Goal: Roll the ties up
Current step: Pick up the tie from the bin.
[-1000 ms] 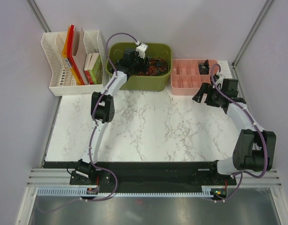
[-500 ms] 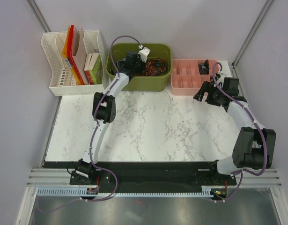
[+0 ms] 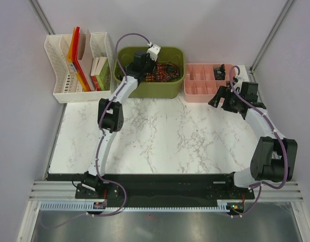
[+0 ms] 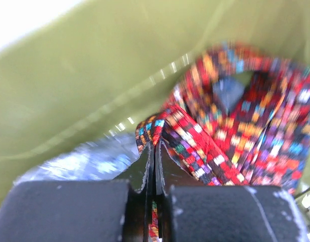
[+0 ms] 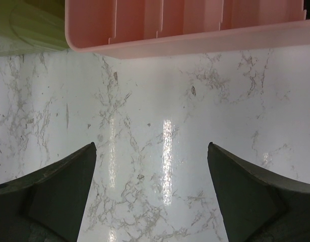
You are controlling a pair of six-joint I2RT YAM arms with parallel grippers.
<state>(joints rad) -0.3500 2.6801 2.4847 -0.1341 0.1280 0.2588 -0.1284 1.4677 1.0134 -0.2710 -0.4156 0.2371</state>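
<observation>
The red, orange and dark patterned tie lies bunched inside the green bin at the back of the table. My left gripper reaches into the bin and is shut on a fold of that tie; fabric shows pinched between the closed fingers at the left gripper. Left of the fingers lies a blurred blue-grey patch, possibly another tie. My right gripper hovers open over the marble table, just in front of the pink tray, with nothing between its fingers.
A pink compartment tray stands right of the bin, with a small dark item in a back cell. A white file rack with books and folders stands at the back left. Grey walls close in both sides.
My left gripper has closed on the patterned tie and pulled back slightly, drawing the fabric up in the bin. The right gripper has barely moved.
</observation>
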